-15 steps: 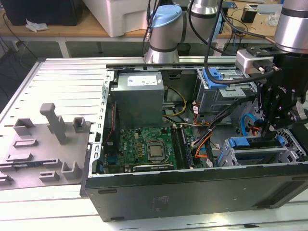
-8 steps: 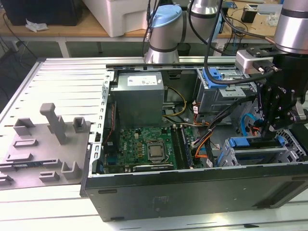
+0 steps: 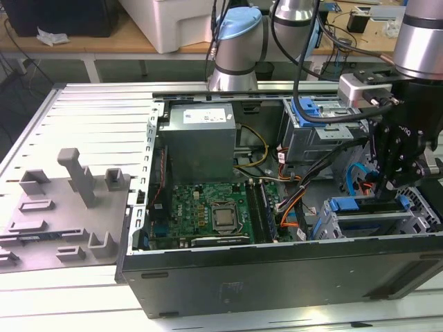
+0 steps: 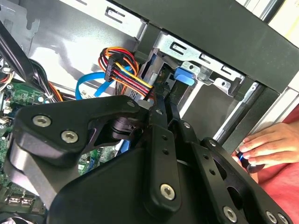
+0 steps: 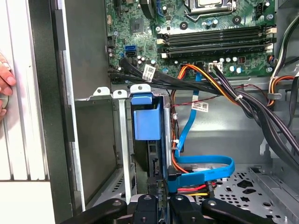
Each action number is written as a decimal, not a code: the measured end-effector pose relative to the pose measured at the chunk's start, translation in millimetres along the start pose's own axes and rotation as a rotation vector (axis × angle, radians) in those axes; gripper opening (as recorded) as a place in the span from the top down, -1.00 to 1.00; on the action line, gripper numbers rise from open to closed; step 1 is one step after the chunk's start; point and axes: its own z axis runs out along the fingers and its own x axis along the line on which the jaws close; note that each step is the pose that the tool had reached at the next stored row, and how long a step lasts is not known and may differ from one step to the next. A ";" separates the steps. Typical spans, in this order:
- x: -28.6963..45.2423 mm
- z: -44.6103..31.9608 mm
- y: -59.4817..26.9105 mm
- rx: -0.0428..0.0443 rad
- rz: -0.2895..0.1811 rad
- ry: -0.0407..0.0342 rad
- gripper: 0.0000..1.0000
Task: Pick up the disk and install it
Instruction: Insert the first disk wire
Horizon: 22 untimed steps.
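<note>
One disk (image 5: 147, 122) edge-on, mostly hidden inside drive cage (image 5: 122, 140)

PSU (image 3: 199, 138) by mobo (image 3: 208, 211); grey jig plate (image 3: 62, 207), maybe plastic, outside case (image 3: 277, 277).

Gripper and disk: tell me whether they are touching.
Cannot tell. In the first wrist view the gripper sits right at the end of the disk in the drive cage, but where they would meet is hidden.
</note>
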 end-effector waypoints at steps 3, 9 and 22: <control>-0.2 0.9 0.1 0.0000 0.000 0.0001 0.66; -0.6 3.7 0.4 0.0000 0.000 0.0003 0.66; 0.0 0.2 0.1 -0.0002 0.000 -0.0011 0.66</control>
